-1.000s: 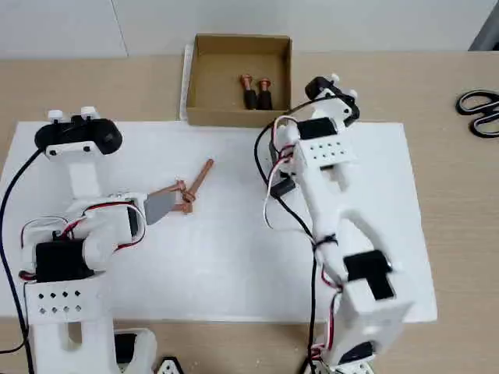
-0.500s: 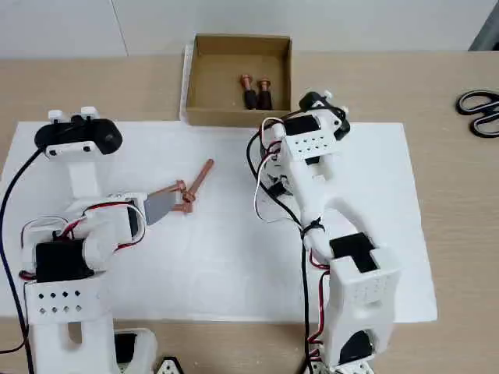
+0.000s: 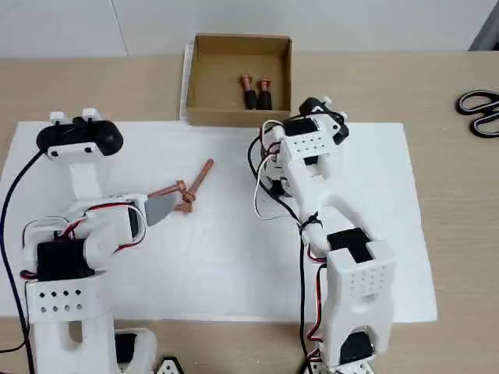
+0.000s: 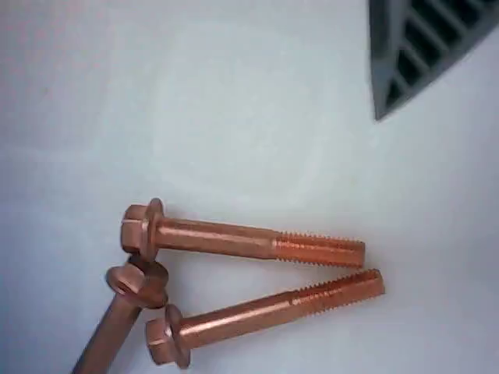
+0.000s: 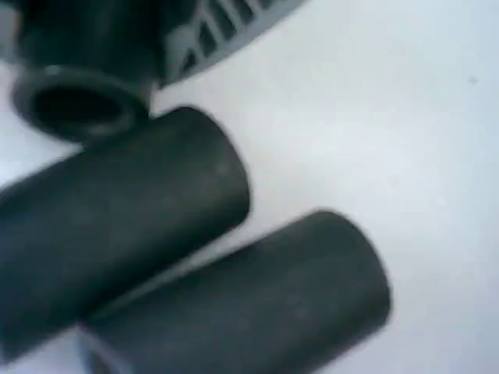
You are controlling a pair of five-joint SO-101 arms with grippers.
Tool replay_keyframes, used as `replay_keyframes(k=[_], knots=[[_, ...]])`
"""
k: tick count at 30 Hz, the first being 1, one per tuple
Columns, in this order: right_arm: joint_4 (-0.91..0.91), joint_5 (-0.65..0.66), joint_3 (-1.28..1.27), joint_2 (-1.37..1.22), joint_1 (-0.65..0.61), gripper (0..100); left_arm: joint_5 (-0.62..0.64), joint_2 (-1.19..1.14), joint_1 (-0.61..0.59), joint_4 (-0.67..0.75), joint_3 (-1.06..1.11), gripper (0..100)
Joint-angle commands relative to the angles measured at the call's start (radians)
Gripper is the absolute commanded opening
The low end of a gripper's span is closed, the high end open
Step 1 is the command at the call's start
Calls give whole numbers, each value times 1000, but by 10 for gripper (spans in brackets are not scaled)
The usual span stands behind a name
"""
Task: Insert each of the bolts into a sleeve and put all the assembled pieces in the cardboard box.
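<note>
Three copper bolts (image 4: pixel 242 238) lie loose in a small cluster on the white mat (image 3: pixel 218 257), left of centre (image 3: pixel 187 191). My left gripper (image 3: pixel 165 206) hovers just beside them, open, with one grey finger (image 4: pixel 421 54) at the picture's corner and nothing held. The cardboard box (image 3: pixel 201 78) at the back holds two assembled pieces (image 3: pixel 256 92). My right arm's wrist (image 3: pixel 310 142) hangs low over the mat just in front of the box. Close beneath it are three black sleeves (image 5: pixel 132 226): two lie side by side and one shows its open end (image 5: pixel 74 105).
Scissors (image 3: pixel 479 109) lie on the wooden table at the far right. The mat's front and right parts are bare. The box's open flap (image 3: pixel 185 82) stands along its left side.
My right arm has drawn back from the box's corner and dropped lower over the mat. The left arm and the bolts have not moved.
</note>
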State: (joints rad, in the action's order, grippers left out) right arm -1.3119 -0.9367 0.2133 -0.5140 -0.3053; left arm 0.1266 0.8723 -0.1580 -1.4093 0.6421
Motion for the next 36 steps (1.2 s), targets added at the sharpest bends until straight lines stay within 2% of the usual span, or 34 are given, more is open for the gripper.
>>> replay_keyframes(k=[1,5,9,12,17,20,22,26,31,34,36], knots=[[-108,75,34,79,7,3,-9,15,0,2,-2,357],[-269,166,101,220,5,3,-9,15,0,2,-2,357],[-328,310,133,390,7,3,-9,15,0,0,-4,357],[-331,474,133,538,2,3,-9,15,0,0,-5,357],[-318,850,132,725,-7,4,-9,15,0,3,-5,357],[-292,1073,127,782,-7,4,-3,9,0,34,-4,357],[-295,1160,126,786,-7,4,8,5,0,72,-1,357],[-349,1177,118,786,-7,4,94,-86,0,127,-8,357],[-343,1177,46,786,-7,4,103,-336,2,155,-79,356],[-325,1177,5,788,-4,4,83,-494,2,160,-180,356],[-326,1177,-2,788,-4,4,-3,-589,2,161,-262,356]])
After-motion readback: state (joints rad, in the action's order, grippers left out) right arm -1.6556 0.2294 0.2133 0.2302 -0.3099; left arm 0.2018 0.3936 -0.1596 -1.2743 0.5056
